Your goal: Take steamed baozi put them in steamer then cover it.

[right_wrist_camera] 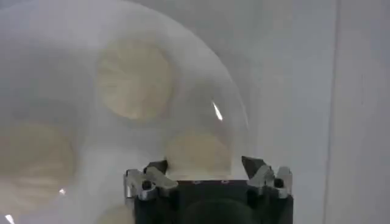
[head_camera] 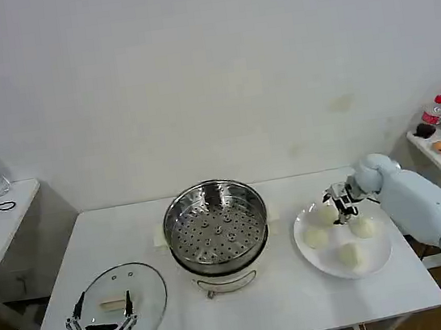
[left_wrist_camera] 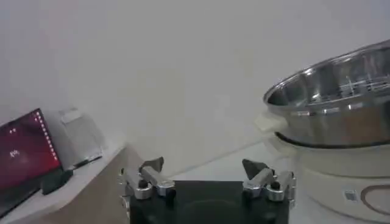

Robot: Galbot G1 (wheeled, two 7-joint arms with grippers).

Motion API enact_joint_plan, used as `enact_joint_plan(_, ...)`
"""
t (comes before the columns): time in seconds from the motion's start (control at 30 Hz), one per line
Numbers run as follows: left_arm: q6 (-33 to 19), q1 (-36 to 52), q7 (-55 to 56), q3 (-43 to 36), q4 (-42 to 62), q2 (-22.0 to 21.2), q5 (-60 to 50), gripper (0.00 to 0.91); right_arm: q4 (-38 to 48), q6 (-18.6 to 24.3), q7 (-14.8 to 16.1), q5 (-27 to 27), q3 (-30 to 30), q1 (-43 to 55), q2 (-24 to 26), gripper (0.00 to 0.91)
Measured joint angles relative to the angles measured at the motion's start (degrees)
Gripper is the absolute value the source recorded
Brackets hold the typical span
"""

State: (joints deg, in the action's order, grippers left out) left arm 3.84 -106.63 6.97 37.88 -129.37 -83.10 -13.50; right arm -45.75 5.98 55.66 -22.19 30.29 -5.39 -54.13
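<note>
We judge the steamed baozi [head_camera: 317, 237] soft, light and easily dented, best taken across their rounded sides with a gentle squeeze. Four smooth cream-white buns lie on a white plate [head_camera: 382, 260] to the right of the steamer [head_camera: 216, 229], whose perforated tray holds no bun yet. Our right gripper [head_camera: 340, 204] hovers over the plate's far side, fingers apart. Our left gripper [head_camera: 101, 323], fingers apart too, waits at the cover [head_camera: 143, 289], which lies flat on the table [head_camera: 287, 303].
</note>
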Motion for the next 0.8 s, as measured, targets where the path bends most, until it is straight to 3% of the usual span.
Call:
enact_joint_plan(0.1, -0.02, -0.03, 0.01, -0.02, -0.05, -0.03, -0.01, 0.907, 0.12, 0.00, 0.23, -0.13, 0.13, 0.19, 0.04, 0.605)
enact_joint_plan(0.47, -0.04, -0.16, 0.06, -0.05, -0.21, 0.03, 0.00, 0.907, -0.55, 0.59, 1.48, 0.63, 1.30, 1.65, 1.18, 0.615)
enact_joint_plan(0.8, 0.16, 0.09, -0.01, -0.22, 0.16, 0.73, 0.36, 0.907, -7.18, -0.02, 1.86, 5.64, 6.09, 6.41, 5.23, 0.615)
